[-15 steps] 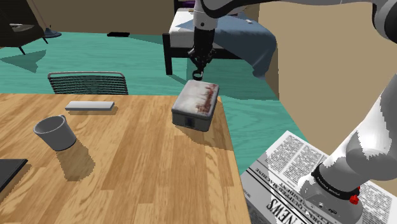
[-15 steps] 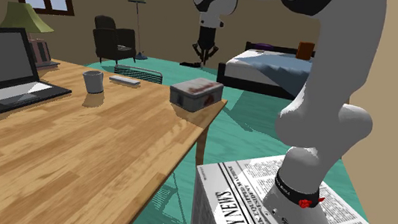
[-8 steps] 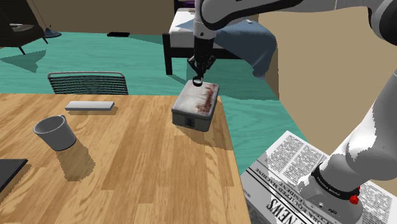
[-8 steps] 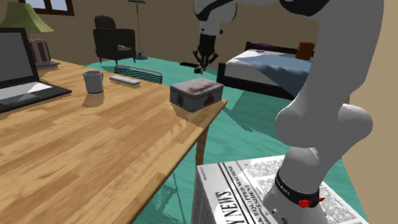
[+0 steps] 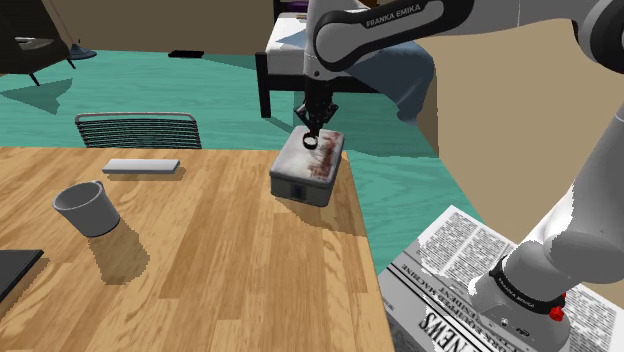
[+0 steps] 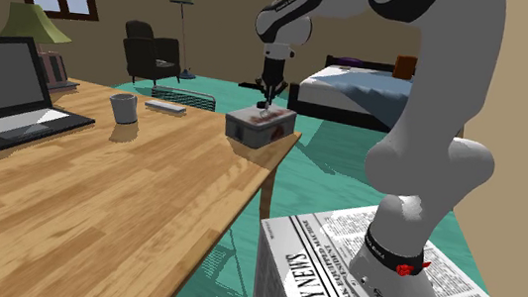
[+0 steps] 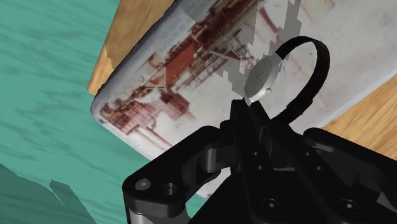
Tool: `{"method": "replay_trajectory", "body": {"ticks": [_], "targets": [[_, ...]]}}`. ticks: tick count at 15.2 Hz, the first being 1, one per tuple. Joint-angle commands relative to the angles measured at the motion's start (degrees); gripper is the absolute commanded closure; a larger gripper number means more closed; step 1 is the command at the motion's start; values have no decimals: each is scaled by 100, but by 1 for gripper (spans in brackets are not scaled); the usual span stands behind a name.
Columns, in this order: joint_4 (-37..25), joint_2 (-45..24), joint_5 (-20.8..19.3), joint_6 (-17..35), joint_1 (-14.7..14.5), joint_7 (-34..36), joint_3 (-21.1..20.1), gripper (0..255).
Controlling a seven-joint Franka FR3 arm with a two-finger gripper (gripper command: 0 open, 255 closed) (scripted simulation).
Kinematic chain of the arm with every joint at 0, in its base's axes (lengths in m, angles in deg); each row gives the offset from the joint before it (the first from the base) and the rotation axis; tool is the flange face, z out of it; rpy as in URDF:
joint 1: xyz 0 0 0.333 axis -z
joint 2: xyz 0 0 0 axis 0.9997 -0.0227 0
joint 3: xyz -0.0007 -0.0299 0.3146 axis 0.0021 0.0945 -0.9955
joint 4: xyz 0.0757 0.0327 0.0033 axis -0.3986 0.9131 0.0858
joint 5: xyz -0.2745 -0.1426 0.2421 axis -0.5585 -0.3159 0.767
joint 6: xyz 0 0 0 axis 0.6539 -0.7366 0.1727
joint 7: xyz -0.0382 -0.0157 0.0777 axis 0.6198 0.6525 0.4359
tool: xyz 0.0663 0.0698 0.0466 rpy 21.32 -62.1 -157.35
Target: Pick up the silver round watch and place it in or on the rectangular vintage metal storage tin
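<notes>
Fingers [image 7: 243, 127] clamped on watch [image 7: 261, 79]; round face pokes out beyond them, just over tin [image 7: 178, 70] lid.

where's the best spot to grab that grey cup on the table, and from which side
Take the cup by its rim, coming straight down from above and pinching one side of its wall, inside and out. It stands upright on the table with its mouth open, shows a bit of its handle at the far side, and has nothing close beside it. The watch, now clasped over the tin, would have to be released first.
</notes>
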Motion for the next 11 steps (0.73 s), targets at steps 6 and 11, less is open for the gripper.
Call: {"method": "replay_trajectory", "body": {"ticks": [6,11], "targets": [[51,-24,-7,77,-2,2,1,255],[51,-23,-7,76,-2,2,1,0]]}}
